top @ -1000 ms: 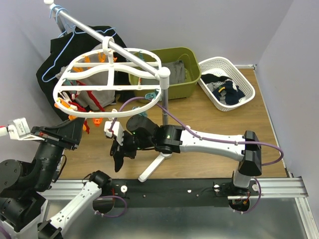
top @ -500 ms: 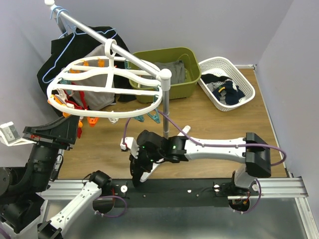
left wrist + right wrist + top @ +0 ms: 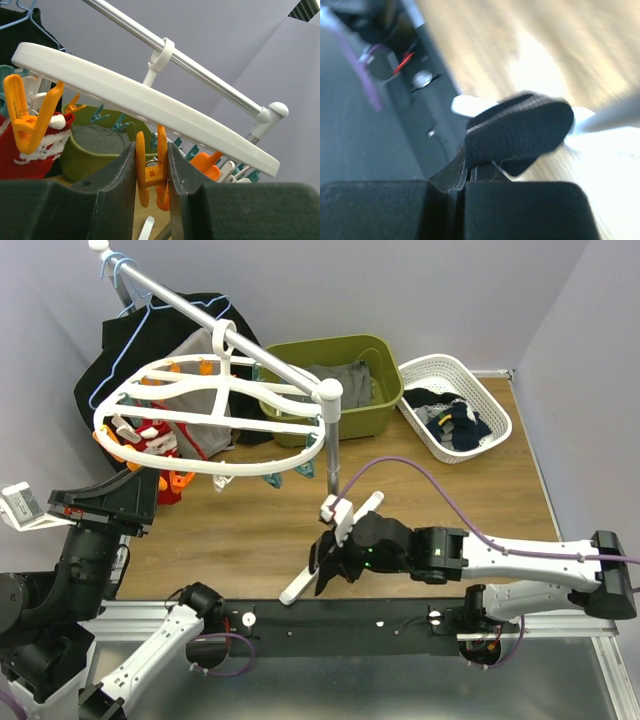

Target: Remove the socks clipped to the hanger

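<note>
- You are holding a dark sock (image 3: 520, 125) in the right gripper (image 3: 332, 562). The right wrist view is showing its jaws pressing together on the fabric.
- That sock is sitting free of the hanger (image 3: 150, 102), low over the near side of the table and just beside a foot of the stand (image 3: 298, 588). Its loose end is trailing from the jaws toward the near edge. The wrist view is blurring, so its exact lie cannot be told.
- The basket (image 3: 445, 360), with other socks lying in it, is standing well apart from those jaws, to the right and toward the far wall. In my judgement the coming move is turning on that one relation — a carry rightward and away from the rail.
- The right arm is stretching low across the table, leftward from its base, with the forearm lying nearly level.
- The left gripper (image 3: 152, 195) is reaching up under the hanger's rim, with its fingers (image 3: 120, 190) standing either side of an orange peg (image 3: 156, 172) and close against it. They are most likely squeezing it. No sock is showing in that peg.
- A red sock (image 3: 30, 152) is hanging clipped behind another orange peg, to the left of the left jaws. The left arm is the nearer one — I am judging that sock to be its next concern.
</note>
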Available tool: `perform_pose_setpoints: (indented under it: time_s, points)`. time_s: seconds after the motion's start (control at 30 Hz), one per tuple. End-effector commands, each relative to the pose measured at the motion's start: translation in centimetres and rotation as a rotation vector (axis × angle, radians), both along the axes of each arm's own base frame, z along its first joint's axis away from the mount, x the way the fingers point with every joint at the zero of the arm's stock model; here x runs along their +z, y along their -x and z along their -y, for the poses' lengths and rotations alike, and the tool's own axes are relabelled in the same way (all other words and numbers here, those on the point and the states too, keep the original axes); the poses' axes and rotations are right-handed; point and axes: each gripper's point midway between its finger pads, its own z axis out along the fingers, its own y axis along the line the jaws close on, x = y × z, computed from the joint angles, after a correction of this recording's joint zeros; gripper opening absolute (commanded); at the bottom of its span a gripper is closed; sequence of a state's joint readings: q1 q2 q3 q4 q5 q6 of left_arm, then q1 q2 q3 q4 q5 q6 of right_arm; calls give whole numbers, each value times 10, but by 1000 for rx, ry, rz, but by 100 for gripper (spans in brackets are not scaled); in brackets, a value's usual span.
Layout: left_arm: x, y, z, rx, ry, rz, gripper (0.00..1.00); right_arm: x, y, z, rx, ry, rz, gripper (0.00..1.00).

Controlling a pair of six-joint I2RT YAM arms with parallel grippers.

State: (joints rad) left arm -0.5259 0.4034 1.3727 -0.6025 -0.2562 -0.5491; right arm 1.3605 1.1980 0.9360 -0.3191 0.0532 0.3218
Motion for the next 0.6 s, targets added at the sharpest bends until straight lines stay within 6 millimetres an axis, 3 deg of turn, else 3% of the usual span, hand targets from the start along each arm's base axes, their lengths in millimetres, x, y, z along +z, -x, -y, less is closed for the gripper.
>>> perform_pose_setpoints:
  time_s: [0.0,0.13,0.17,0.43,0.47,0.53,0.57]
  points:
    - [6,-2,5,-19,5,31,0,-5,-56,47,-433,29,78,1]
    - [6,-2,6,-23,3,31,0,-13,-103,83,-657,84,62,1]
    - [7,-1,6,-25,4,32,0,-14,-123,98,-734,95,56,1]
    - [4,2,3,-23,10,21,0,22,-197,146,-909,16,98,1]
    - [3,2,4,-25,11,18,0,30,-214,162,-967,6,99,1]
    - [2,2,4,-26,8,14,0,33,-230,175,-1008,6,77,1]
    - [1,1,5,-28,6,11,0,27,-247,193,-1074,24,58,1]
